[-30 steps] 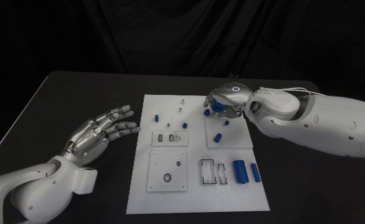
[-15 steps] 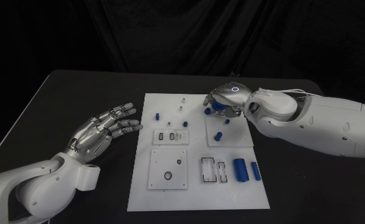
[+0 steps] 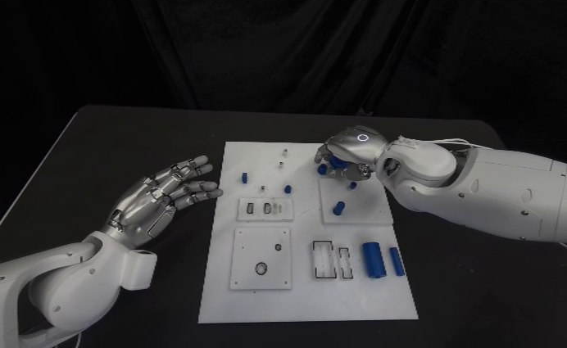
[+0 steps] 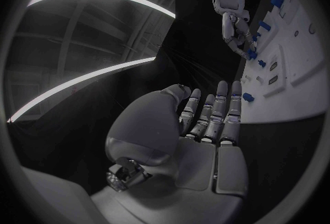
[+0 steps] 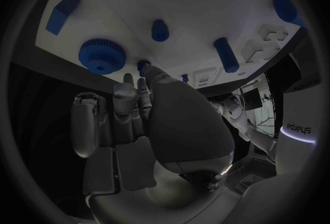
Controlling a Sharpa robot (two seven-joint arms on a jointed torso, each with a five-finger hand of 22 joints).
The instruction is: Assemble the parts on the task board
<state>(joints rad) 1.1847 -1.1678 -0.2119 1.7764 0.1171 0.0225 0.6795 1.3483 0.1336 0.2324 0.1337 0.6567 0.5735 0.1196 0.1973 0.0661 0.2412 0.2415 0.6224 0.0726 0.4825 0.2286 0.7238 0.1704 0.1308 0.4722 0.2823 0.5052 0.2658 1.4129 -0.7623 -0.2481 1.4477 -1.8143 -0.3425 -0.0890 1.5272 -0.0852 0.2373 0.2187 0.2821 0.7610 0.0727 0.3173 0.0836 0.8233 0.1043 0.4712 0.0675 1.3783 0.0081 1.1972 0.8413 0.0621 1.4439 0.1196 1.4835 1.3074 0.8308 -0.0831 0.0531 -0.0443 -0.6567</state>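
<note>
We see the left hand (image 3: 154,201) hovering beside the white task board (image 3: 307,299), fingers spread, holding nothing. The right hand (image 3: 350,154) is at the board's far edge, fingertips reaching for a small blue peg (image 5: 143,65) beside the blue gear (image 5: 102,55).

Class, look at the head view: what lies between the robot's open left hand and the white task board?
Only bare black table lies between the left hand and the task board.
</note>
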